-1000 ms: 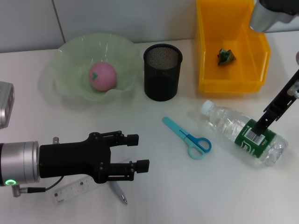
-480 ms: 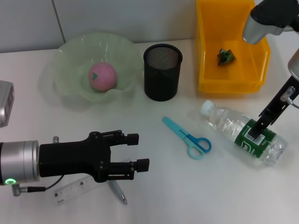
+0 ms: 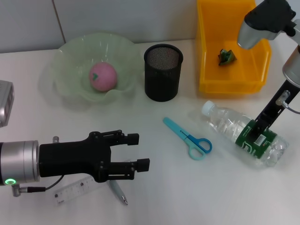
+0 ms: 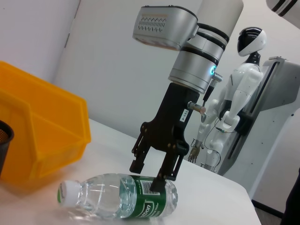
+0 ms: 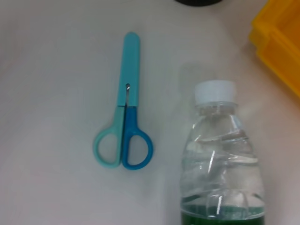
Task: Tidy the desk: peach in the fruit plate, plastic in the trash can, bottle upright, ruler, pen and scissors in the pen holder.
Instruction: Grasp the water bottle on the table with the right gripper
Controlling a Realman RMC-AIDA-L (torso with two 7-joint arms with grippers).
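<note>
Clear plastic bottle (image 3: pixel 243 134) lying on tabltop near yellow bin (image 3: pixel 230 47) | right end effector (image 4: pixel 151 172) open, astride green label, holding nothing | left end effector (image 3: pixel 136 163) open, idle over ruler (image 3: pixel 75 190) | risk: round bottle rolls or slips as jaws close.

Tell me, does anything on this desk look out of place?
Yes. The bottle lies on its side, with the right gripper open over its green label. The scissors, ruler and pen lie loose on the desk, outside the pen holder.
</note>
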